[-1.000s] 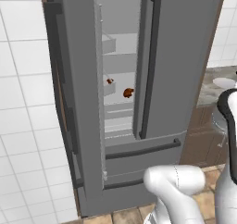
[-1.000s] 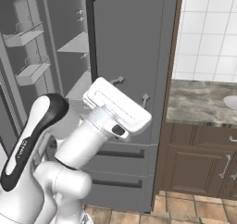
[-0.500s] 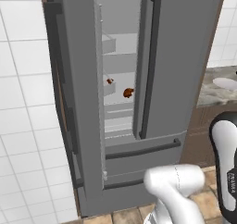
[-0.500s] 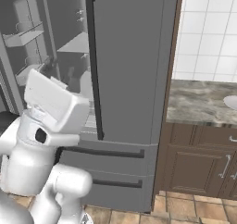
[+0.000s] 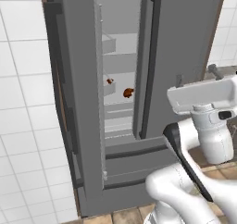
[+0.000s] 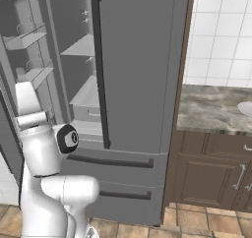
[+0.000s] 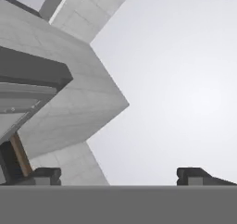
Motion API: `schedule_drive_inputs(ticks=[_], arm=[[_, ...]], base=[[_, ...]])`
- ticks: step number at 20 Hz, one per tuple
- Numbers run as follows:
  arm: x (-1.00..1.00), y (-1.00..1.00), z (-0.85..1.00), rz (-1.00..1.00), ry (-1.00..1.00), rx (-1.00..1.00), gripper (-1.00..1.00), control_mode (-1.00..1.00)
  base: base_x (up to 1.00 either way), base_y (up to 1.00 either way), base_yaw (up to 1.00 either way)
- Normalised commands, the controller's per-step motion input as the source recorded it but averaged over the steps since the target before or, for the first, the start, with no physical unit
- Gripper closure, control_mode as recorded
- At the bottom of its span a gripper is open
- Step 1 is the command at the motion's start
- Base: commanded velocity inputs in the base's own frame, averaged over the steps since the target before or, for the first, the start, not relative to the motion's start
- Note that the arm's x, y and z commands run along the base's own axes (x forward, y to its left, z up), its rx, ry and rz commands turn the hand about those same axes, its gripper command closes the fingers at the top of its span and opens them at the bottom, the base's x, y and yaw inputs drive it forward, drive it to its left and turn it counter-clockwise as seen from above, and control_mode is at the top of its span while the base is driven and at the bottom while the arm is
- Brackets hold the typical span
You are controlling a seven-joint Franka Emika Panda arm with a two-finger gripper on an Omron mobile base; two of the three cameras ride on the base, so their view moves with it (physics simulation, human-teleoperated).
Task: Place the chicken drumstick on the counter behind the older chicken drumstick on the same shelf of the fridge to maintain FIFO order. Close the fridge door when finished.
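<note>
My gripper (image 7: 119, 174) is released, jaws wide apart and empty, aimed upward at wall and ceiling. The fridge (image 5: 185, 47) stands with its left door open. A brown drumstick (image 5: 128, 92) lies near the front lip of the shelf (image 5: 121, 99), with a smaller brown item (image 5: 109, 81) at the shelf's left edge. The counter (image 6: 211, 109) lies right of the fridge; I cannot identify a drumstick on it. Risks:

- Grasping the shelf drumstick instead, which reverses FIFO order.
- Striking the open door edge while swinging.
- Closing the door before placement.
</note>
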Motion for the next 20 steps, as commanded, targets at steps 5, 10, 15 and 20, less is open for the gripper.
schedule_drive_inputs(ticks=[5,10,15,20], arm=[[-0.79,0.13,-0.43,-0.15,0.03,-0.16,-1.00,-1.00],[-0.88,0.16,0.00,-0.22,0.11,-0.14,-1.00,-1.00],[-0.42,0.58,-0.14,-0.26,0.30,-0.29,-1.00,-1.00],[-0.33,0.82,-0.40,-0.28,0.46,-0.36,-1.00,-1.00]], base=[[0.00,0.00,0.00],[0.00,0.00,0.00],[0.00,0.00,0.00],[0.00,0.00,0.00]])
